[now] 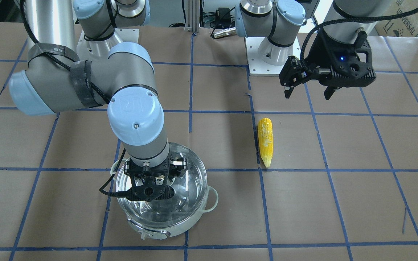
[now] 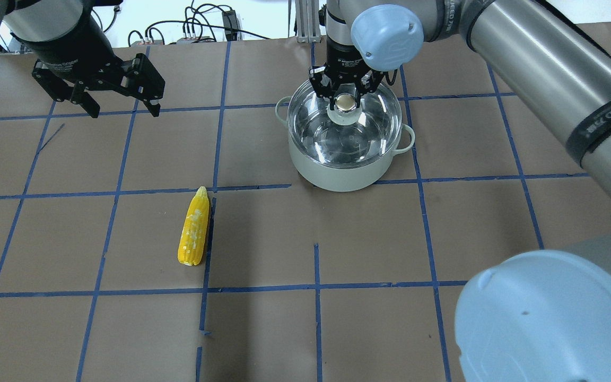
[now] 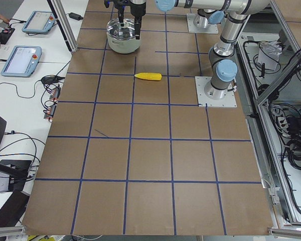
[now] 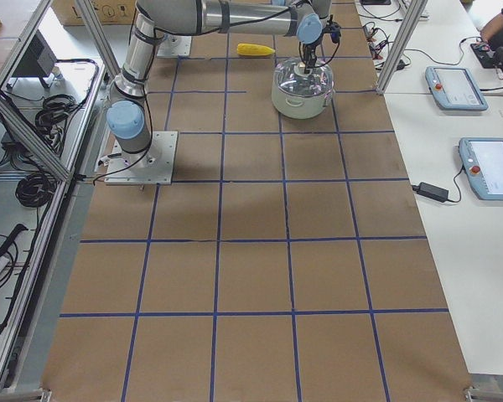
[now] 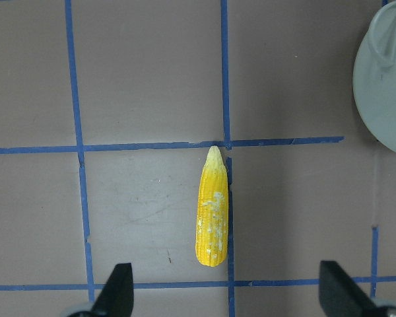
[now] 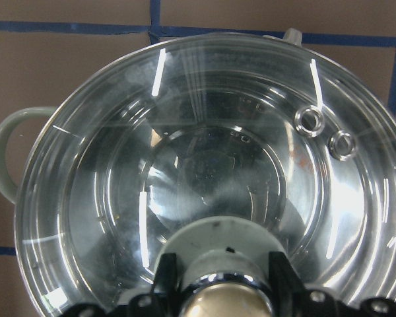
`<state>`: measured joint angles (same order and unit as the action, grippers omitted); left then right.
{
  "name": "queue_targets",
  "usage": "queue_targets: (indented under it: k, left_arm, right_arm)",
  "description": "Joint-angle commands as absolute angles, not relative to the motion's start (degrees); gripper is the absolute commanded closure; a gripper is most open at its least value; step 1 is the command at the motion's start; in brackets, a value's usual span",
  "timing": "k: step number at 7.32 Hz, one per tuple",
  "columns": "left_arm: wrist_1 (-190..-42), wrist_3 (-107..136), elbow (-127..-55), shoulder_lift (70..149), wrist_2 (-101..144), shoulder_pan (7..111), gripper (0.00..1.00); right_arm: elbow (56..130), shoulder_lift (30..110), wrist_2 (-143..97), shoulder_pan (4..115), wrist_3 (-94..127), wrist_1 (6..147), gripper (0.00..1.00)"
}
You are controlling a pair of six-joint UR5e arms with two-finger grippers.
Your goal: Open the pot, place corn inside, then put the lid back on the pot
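The pot (image 2: pixel 337 178) stands on the far side of the table, its white body and loop handles showing, with the glass lid (image 2: pixel 364 132) on it. My right gripper (image 2: pixel 344 101) comes straight down over the lid, with its jaws closed on either side of the knob. The right wrist view shows the fingers (image 6: pixel 165 277) pressed against the knob (image 6: pixel 224 300). I cannot tell whether the lid is raised off the rim. The corn (image 2: pixel 194 228) lies flat on the table, well left of the pot. My left gripper (image 2: pixel 120 109) hovers open and empty above the table, back from the corn (image 5: pixel 212 211).
The brown tabletop carries a grid of blue tape (image 2: pixel 316 289). The arm bases on white plates (image 1: pixel 267 65) and some cables stand at the robot's side. Tablets (image 4: pixel 457 88) lie on a side table beyond the pot.
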<state>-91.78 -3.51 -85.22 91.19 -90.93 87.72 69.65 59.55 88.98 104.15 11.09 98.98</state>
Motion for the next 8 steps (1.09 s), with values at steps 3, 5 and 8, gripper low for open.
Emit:
queue_targets:
  k: [3, 5, 8]
  left_arm:
    - [-91.7, -4.3, -86.1, 93.8, -91.0, 87.5, 0.00]
    - [-91.7, -4.9, -88.0, 98.7, -91.0, 87.5, 0.00]
    - [-87.3, -7.2, -98.0, 99.8, -90.7, 86.2, 0.00]
  right_arm:
    - [67.4, 60.6, 88.9, 104.1, 11.2, 95.2, 0.58]
    - [66.0, 60.6, 88.9, 103.5, 11.2, 93.4, 0.58]
    - [60.4, 64.4, 88.9, 100.2, 10.5, 83.0, 0.58]
